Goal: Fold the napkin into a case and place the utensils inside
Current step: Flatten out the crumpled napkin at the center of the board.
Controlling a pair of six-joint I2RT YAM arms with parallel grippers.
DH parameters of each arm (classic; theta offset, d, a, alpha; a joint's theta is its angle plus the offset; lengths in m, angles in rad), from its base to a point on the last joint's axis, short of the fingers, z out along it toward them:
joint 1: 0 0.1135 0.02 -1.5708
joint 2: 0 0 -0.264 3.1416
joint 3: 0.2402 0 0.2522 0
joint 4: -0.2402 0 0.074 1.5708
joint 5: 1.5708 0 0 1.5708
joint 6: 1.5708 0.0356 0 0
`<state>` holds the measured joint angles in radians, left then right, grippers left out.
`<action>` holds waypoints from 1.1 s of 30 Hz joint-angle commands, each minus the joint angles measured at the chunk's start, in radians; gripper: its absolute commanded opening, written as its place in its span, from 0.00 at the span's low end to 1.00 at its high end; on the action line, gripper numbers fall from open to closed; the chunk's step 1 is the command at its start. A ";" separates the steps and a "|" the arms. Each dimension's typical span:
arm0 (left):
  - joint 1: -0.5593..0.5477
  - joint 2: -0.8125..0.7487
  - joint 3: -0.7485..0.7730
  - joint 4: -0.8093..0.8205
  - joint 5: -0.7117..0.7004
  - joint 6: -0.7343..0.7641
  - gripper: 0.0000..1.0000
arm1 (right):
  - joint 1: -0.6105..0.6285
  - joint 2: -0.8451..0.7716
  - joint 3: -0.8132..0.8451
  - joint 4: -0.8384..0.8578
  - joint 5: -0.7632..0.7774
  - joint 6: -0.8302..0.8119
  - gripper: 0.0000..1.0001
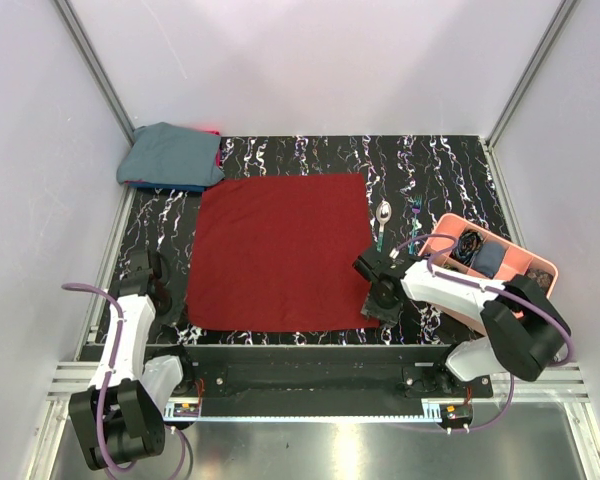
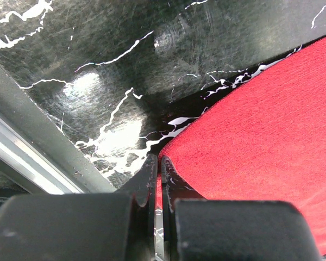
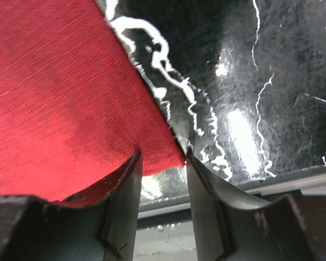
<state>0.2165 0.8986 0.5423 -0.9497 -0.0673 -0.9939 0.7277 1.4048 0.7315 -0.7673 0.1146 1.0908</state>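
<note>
Between the pressed-together fingers of our left gripper, we find one near napkin corner pinched; our right gripper, half spread, straddles the other, evidently for a paired lift.

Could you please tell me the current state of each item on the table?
Dark red square cloth napkin: spread flat, unfolded.
Left tool: shut at napkin's near-left corner.
Right tool: open, straddling napkin's near-right corner.
Silver-bowled, green-handled spoon: lying loose right of napkin.
Blue-grey cloth bundle: folded, far-left corner.
</note>
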 commanded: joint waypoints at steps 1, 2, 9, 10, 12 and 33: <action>0.003 -0.003 0.041 -0.003 -0.016 0.008 0.00 | 0.012 0.043 -0.023 0.033 0.054 0.040 0.46; 0.004 -0.003 0.039 -0.003 -0.012 0.008 0.00 | 0.012 0.055 -0.029 0.039 0.054 0.040 0.44; 0.004 -0.006 0.062 -0.026 -0.022 -0.012 0.00 | 0.019 0.016 -0.057 0.077 0.092 0.028 0.22; 0.006 -0.010 0.071 -0.044 -0.026 -0.018 0.00 | 0.021 -0.013 -0.046 0.076 0.094 0.017 0.15; 0.009 -0.029 0.106 -0.067 -0.038 -0.026 0.00 | 0.033 -0.055 -0.026 0.056 0.099 -0.043 0.12; -0.058 -0.267 0.896 -0.397 -0.399 0.047 0.00 | 0.047 -0.572 0.509 -0.205 -0.110 -0.567 0.00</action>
<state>0.2058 0.5877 1.1561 -1.3945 -0.3199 -1.0637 0.7673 0.9081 1.0252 -0.9165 -0.0116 0.7071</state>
